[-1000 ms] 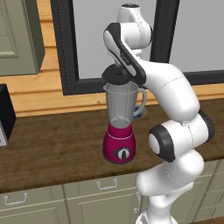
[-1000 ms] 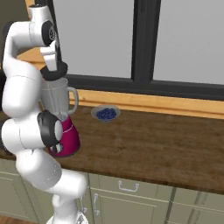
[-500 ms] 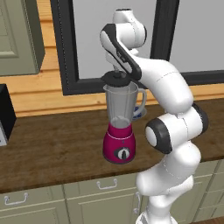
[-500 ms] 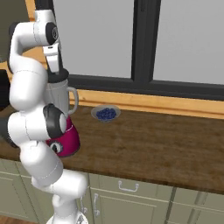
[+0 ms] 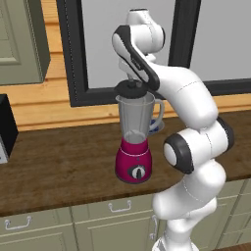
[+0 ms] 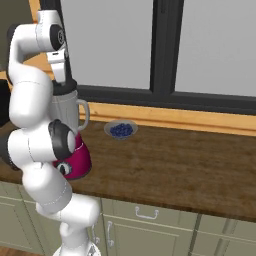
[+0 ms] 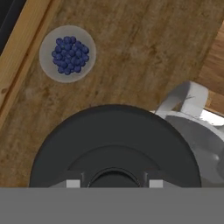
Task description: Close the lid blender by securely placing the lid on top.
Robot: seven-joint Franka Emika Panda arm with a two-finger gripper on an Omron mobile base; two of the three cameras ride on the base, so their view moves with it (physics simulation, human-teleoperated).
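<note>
- The lid [image 7: 114, 144] looks like a light, rigid plastic cap, so it should carry easily. Its smooth black surface may be slippery, which makes the raised centre knob the sensible place to pinch it.
- The gripper [image 5: 130, 79] holds it there: the fingers are drawn in narrow around the knob, directly below the hand.
- In the hand view the lid is a flat black disc with a stepped ring around the middle. It sits right under the fingertips and covers most of the jar mouth beneath.
- The blender [image 5: 134, 137] stands below the gripper on the wooden counter [image 5: 63, 166]. It has a rounded magenta base with a dark dial and a tall, see-through grey jar.
- The jar's handle [image 7: 183, 99] sticks out to one side of the lid. The jar is probably hard and somewhat brittle, so a sideways shove could tip the blender.
- From the left base view the lid appears off-centre to the left of the jar's mouth, leaving the rim's right side uncovered. It is not yet seated.
- A small bowl of blueberries [image 7: 67, 54] sits on the counter beyond the jar, well apart from the gripper.
- The likely remaining need is a sideways shift toward the handle, then a straight downward press before letting go.
</note>
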